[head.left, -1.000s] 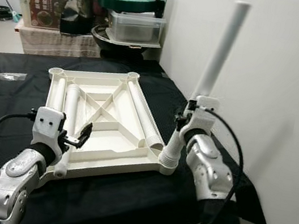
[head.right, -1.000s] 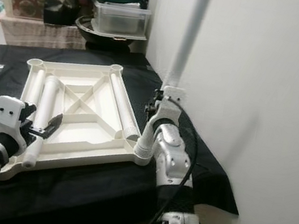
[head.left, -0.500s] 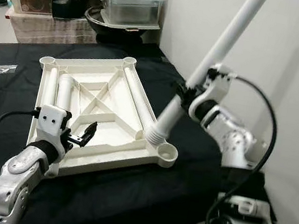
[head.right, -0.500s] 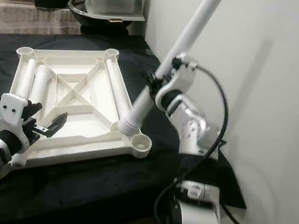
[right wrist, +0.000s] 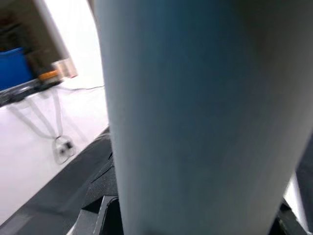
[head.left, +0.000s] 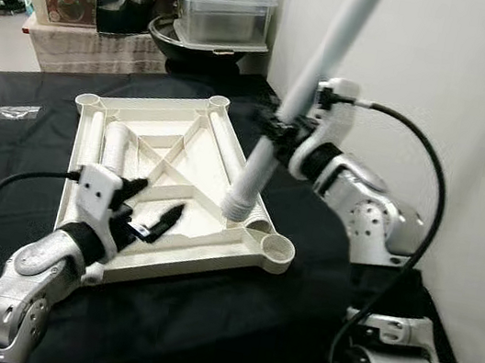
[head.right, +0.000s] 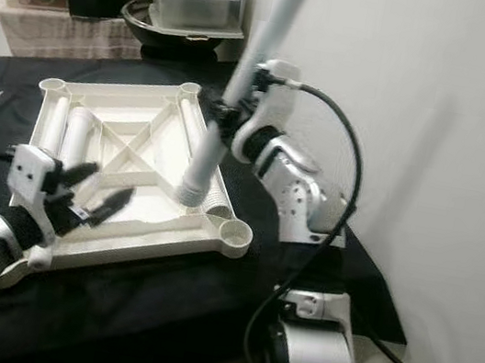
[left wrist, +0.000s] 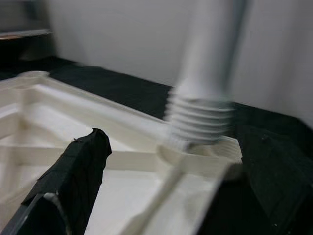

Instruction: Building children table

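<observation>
White plastic tabletop (head.left: 176,191) lies upside down on my black-covered table (head.left: 14,153), with spare legs stored along its ribs. My right gripper (head.left: 280,135) is clamped around a white table leg (head.left: 306,90), tilted, its threaded end hovering just above the near right corner, beside the socket (head.left: 277,248). My left gripper (head.left: 151,217) hangs over the near edge, fingers spread, holding nothing.
</observation>
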